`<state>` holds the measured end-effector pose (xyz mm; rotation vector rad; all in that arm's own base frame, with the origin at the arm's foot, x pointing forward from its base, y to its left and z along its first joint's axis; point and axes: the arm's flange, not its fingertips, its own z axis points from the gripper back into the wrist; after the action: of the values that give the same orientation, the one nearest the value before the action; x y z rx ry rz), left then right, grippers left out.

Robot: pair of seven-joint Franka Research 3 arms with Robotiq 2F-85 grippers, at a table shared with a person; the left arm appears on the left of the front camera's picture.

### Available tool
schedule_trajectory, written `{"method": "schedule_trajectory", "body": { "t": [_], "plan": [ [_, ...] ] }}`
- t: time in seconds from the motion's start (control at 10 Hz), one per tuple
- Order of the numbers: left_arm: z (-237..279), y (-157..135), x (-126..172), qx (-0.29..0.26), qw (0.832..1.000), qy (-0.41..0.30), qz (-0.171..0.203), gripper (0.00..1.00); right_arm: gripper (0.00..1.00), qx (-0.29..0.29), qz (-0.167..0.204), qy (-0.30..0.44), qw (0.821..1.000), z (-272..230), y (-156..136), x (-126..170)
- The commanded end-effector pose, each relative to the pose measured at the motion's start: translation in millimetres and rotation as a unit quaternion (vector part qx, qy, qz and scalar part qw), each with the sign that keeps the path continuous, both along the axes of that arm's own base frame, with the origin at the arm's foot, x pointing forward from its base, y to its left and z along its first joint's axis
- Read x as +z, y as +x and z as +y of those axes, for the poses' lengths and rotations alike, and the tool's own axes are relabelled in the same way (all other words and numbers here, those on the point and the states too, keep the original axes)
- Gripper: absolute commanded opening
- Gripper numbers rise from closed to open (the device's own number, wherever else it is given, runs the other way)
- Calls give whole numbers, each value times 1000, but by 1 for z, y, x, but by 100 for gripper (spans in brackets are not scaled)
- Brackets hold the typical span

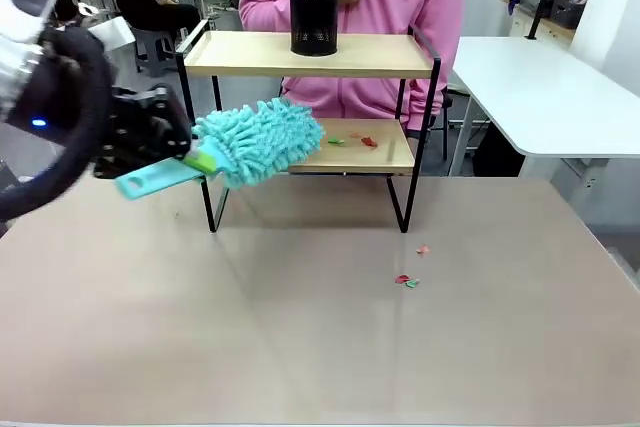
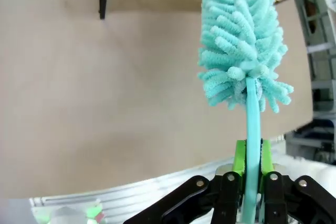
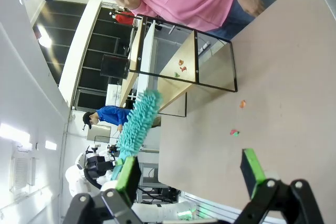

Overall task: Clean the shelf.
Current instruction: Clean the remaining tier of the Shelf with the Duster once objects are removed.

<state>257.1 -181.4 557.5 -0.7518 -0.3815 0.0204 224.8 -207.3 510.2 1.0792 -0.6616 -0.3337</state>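
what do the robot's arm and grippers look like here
The left arm is white-shelled, with a thick black band looped round it and a small blue light. The left gripper and right gripper are black linkages with silver pivot pins and bright green pads.

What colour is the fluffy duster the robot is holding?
Turquoise, fluffy head and handle alike; the left wrist view shows the duster best.
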Motion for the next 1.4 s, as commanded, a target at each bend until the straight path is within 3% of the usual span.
{"method": "schedule_trajectory", "body": {
  "t": [0.0,0.2,0.3,0.4,0.5,0.7,0.8,0.9,1.3],
  "plan": [
    [-13,-8,-45,51,995,2,-81,9,100,3,-17,1,1000,0,2,1],
    [-34,6,-64,73,991,27,-112,9,100,3,-17,1,1000,0,2,1],
    [-37,12,-68,95,991,19,-90,9,100,3,-17,1,1000,0,2,1],
    [-26,19,-66,91,996,17,-17,9,100,3,-17,1,1000,0,2,1],
    [-49,27,-36,81,992,30,-97,9,100,3,-17,1,1000,0,2,1],
    [-49,27,-36,81,992,30,-97,9,100,3,-17,1,1000,0,2,1],
    [-55,34,-49,81,992,39,-83,12,100,3,-17,1,1000,0,2,1],
    [-60,45,-55,93,989,30,-112,12,100,3,-17,1,1000,0,2,1],
    [-82,85,-69,125,981,25,-148,12,100,3,-17,1,1000,0,2,1]
  ]
}}
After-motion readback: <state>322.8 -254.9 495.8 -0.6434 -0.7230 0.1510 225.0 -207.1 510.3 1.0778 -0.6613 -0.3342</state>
